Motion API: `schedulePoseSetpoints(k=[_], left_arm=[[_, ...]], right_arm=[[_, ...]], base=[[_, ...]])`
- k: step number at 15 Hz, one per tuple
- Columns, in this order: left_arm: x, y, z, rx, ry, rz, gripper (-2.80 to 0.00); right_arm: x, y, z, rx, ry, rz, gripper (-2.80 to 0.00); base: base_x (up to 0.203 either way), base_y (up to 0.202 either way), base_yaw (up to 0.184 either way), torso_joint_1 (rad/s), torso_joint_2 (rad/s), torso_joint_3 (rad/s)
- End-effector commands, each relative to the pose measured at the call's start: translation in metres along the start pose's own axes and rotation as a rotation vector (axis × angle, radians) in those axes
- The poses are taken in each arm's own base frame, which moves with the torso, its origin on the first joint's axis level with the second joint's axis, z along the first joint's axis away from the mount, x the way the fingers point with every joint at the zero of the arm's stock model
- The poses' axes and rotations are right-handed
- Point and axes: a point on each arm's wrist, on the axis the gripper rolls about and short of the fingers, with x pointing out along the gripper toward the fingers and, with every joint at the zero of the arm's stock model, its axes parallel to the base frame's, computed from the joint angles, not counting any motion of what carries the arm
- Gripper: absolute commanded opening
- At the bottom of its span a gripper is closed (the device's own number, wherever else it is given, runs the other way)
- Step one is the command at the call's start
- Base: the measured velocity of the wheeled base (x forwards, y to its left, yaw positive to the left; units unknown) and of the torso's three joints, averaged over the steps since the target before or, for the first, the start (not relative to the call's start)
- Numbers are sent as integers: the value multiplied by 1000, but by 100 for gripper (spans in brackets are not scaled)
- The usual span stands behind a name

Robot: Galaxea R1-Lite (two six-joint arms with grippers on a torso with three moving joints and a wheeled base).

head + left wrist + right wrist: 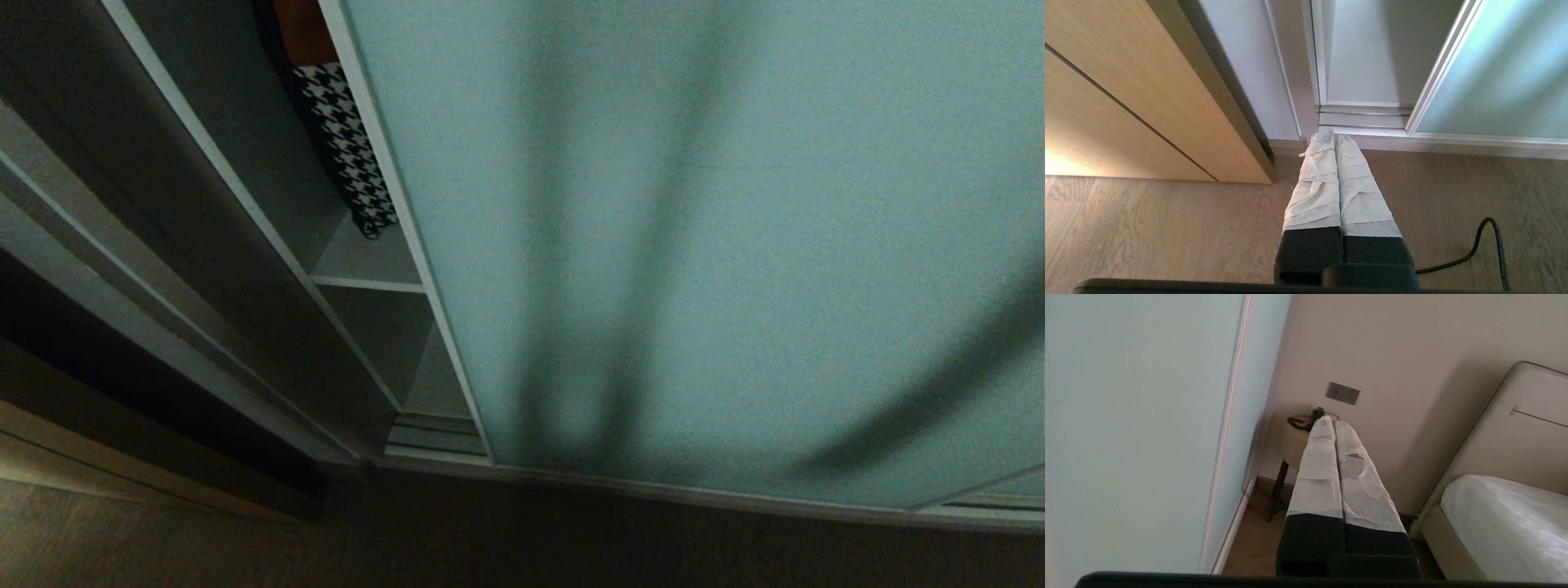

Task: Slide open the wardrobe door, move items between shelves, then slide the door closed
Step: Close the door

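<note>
Nearest, the left gripper hangs low over the wood-grain floor, its tape-wrapped fingers pressed together on nothing, tips toward the ridged floor track. The right gripper is likewise closed and empty, beside the frosted sliding wardrobe door. That door covers most of the opening, leaving a narrow gap at its left edge. In the gap, a houndstooth cloth rests on the upper shelf. Beyond, a bed and a small side table.
</note>
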Motion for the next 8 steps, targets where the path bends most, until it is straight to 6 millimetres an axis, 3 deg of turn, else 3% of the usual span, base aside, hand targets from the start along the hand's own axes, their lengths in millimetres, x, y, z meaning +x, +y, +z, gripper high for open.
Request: schedulePoseSetpoints(k=[1,5,8], left_arm=[[0,0,0,0,2,0,-280],[0,0,0,0,2,0,-280],[0,0,0,0,2,0,-280]], right_arm=[[18,2,-13,-4,45,58,-280],[19,9,-17,155,136,417,-280],[20,3,-17,234,200,591,-280]], base=[[0,0,0,0,0,0],[0,0,0,0,0,0],[0,0,0,0,0,0]])
